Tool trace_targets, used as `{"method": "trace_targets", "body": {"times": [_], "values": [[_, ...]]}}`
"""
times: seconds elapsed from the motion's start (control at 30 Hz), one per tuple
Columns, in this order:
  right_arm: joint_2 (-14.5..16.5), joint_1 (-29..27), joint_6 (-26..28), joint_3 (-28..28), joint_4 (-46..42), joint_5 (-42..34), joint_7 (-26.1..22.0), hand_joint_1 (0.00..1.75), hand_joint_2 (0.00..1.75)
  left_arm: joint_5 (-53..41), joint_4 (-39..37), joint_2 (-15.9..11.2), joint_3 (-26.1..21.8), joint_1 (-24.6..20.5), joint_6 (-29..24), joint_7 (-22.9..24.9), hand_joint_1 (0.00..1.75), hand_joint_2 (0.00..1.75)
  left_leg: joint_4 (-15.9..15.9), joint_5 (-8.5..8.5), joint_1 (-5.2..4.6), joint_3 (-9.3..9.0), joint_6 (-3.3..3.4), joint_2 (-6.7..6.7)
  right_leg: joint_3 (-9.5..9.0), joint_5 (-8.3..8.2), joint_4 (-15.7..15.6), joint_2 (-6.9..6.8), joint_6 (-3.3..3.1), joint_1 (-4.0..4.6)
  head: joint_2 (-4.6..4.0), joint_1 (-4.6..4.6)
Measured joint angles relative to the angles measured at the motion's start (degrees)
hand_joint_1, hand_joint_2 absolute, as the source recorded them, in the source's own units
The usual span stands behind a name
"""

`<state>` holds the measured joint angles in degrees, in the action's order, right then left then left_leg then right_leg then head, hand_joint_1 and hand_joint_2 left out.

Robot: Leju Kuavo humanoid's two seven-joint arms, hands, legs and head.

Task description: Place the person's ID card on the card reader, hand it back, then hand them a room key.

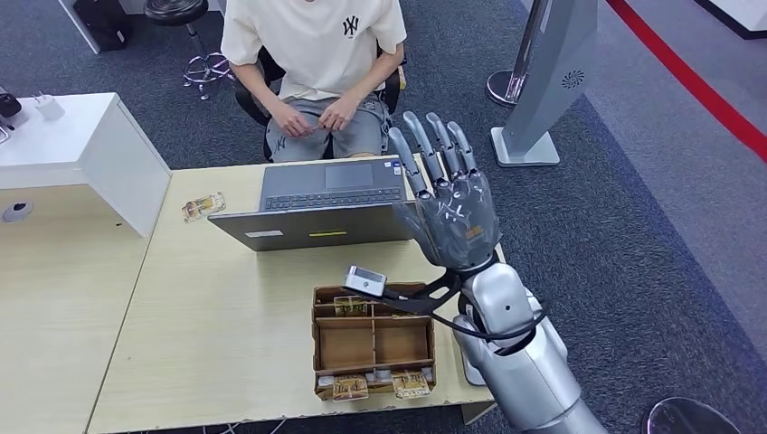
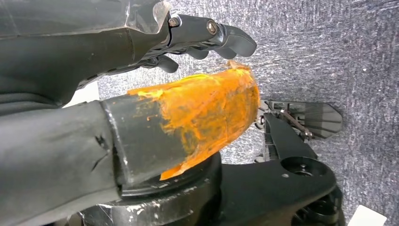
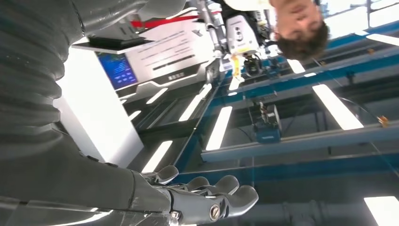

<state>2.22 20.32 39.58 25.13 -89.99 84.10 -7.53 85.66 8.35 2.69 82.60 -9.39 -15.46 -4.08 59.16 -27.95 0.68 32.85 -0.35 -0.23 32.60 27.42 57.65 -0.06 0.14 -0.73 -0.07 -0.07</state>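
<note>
Dark grey carpet is covering the floor, a red stripe crossing its far corner. A pale wooden table is standing beside a white cabinet. Long ceiling lights are glowing overhead.

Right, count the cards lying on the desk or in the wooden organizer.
4 visible: one card on the desk left of the laptop, one in the organizer's far row, two in its near row. The right hand's arm may hide others.

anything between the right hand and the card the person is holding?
Nothing visible. The right hand is raised, fingers spread, above the right end of the laptop, holding nothing. The card is in the person's hands at their lap, beyond the desk edge.
</note>
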Motion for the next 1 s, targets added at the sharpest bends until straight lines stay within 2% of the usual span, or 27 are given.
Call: {"method": "trace_targets", "body": {"times": [0.1, 0.2, 0.37, 0.43, 0.47, 0.57, 0.6, 0.67, 0.7, 0.77, 0.83, 0.87, 0.9, 1.0], "values": [[2.18, -4.39, 0.01, -2.48, -5.07, -2.24, -5.05, 0.00, 1.75, 0.17, 0.00, 0.00, 0.00, 0.49, -0.10, -0.34, 0.00, 0.00, -0.01, -0.01, 0.00, 0.02, -0.01, 0.00, 0.01, 0.02, 0.00, 0.00, 0.02, 0.00, 0.00, 0.01], [3.73, -7.12, 0.00, -4.25, -8.03, -3.67, -7.92, 0.00, 1.75, 0.22, 0.00, 0.00, 0.00, 0.72, -0.17, -0.53, 0.00, 0.00, -0.02, -0.01, 0.00, 0.01, -0.02, 0.02, 0.01, 0.02, -0.01, 0.00, 0.02, 0.00, -0.01, 0.01], [7.67, -14.87, 0.00, -7.72, -12.34, -7.09, -18.93, 0.00, 1.75, 0.50, 0.00, 0.00, -0.02, 1.20, -0.69, -0.76, 0.00, 0.00, -0.02, -0.01, 0.00, 0.01, -0.03, -0.01, 0.00, 0.02, -0.01, -0.04, 0.02, 0.00, 0.00, 0.00], [8.44, -18.21, 0.00, -8.16, -13.91, -7.43, -20.18, 0.06, 1.75, 0.60, 0.00, -0.01, -0.02, 1.31, -1.06, -0.77, 0.00, 0.00, -0.02, -0.02, 0.01, 0.04, -0.03, -0.01, 0.02, 0.02, -0.01, -0.04, 0.02, 0.00, 0.00, 0.01], [8.70, -19.47, 0.00, -8.23, -14.49, -7.49, -20.24, 0.35, 1.75, 0.61, 0.00, -0.02, -0.02, 1.36, -1.20, -0.78, 0.00, 0.00, -0.02, -0.02, 0.00, 0.05, -0.03, 0.00, 0.03, 0.02, -0.01, -0.02, 0.02, 0.00, 0.00, 0.00], [9.37, -21.98, 0.00, -8.48, -15.65, -7.62, -20.99, 1.57, 1.75, 0.64, 0.00, -0.07, -0.05, 1.40, -1.35, -0.79, 0.00, 0.00, -0.03, -0.02, 0.00, 0.04, -0.03, 0.03, 0.05, 0.03, -0.02, 0.00, 0.02, 0.00, 0.00, 0.00], [9.60, -22.82, 0.00, -8.58, -15.92, -7.67, -21.52, 1.72, 1.75, 0.64, 0.00, -0.09, -0.08, 1.42, -1.37, -0.79, 0.00, 0.00, -0.03, -0.02, 0.00, 0.04, -0.03, 0.02, 0.05, 0.03, -0.02, -0.01, 0.02, 0.00, 0.00, 0.01], [10.13, -24.63, 0.00, -8.77, -16.19, -7.79, -22.66, 1.69, 1.75, 0.65, 0.00, -0.12, -0.15, 1.49, -1.41, -0.79, 0.00, 0.00, -0.03, -0.02, 0.00, 0.05, -0.03, 0.02, 0.04, 0.03, -0.02, -0.01, 0.02, 0.00, 0.00, 0.00], [10.37, -25.43, 0.00, -8.85, -16.21, -7.83, -23.15, 1.61, 1.75, 0.65, 0.00, -0.14, -0.17, 1.52, -1.45, -0.79, 0.00, 0.00, -0.03, -0.02, 0.00, 0.04, -0.03, 0.02, 0.04, 0.03, -0.02, -0.01, 0.02, 0.00, 0.00, 0.00], [10.85, -26.68, 0.00, -9.04, -16.17, -7.88, -23.80, 1.16, 1.75, 0.65, -0.01, -0.19, -0.21, 1.52, -1.53, -0.79, 0.00, 0.00, -0.03, -0.02, 0.00, 0.04, -0.03, 0.02, 0.04, 0.03, -0.02, -0.01, 0.02, 0.00, 0.00, 0.00], [11.29, -27.56, 0.00, -9.25, -16.01, -7.97, -24.17, 0.58, 1.75, 0.65, -0.02, -0.22, -0.24, 1.53, -1.63, -0.79, 0.00, 0.00, -0.03, -0.02, 0.00, 0.04, -0.03, 0.02, 0.04, 0.03, -0.01, -0.01, 0.02, 0.00, 0.00, 0.00], [11.46, -27.87, 0.00, -9.32, -15.86, -8.05, -24.29, 0.46, 1.75, 0.65, -0.02, -0.23, -0.24, 1.53, -1.72, -0.79, 0.00, 0.00, -0.03, -0.02, 0.00, 0.04, -0.03, 0.02, 0.04, 0.03, -0.01, -0.01, 0.02, 0.00, -0.01, 0.00], [11.58, -28.07, -0.01, -9.38, -15.68, -8.10, -24.27, 0.36, 1.75, 0.65, -0.02, -0.24, -0.24, 1.53, -1.81, -0.78, 0.00, 0.00, -0.03, -0.02, 0.00, 0.04, -0.03, 0.02, 0.04, 0.02, -0.01, -0.01, 0.02, 0.00, -0.01, 0.00], [11.70, -28.36, -0.01, -9.46, -14.88, -7.87, -23.14, 0.35, 1.75, 0.65, -0.02, -0.27, -0.24, 1.54, -2.01, -0.70, 0.00, 0.00, -0.03, -0.02, 0.00, 0.04, -0.03, 0.02, 0.03, 0.02, -0.01, 0.00, 0.02, 0.00, 0.00, 0.00]]}}
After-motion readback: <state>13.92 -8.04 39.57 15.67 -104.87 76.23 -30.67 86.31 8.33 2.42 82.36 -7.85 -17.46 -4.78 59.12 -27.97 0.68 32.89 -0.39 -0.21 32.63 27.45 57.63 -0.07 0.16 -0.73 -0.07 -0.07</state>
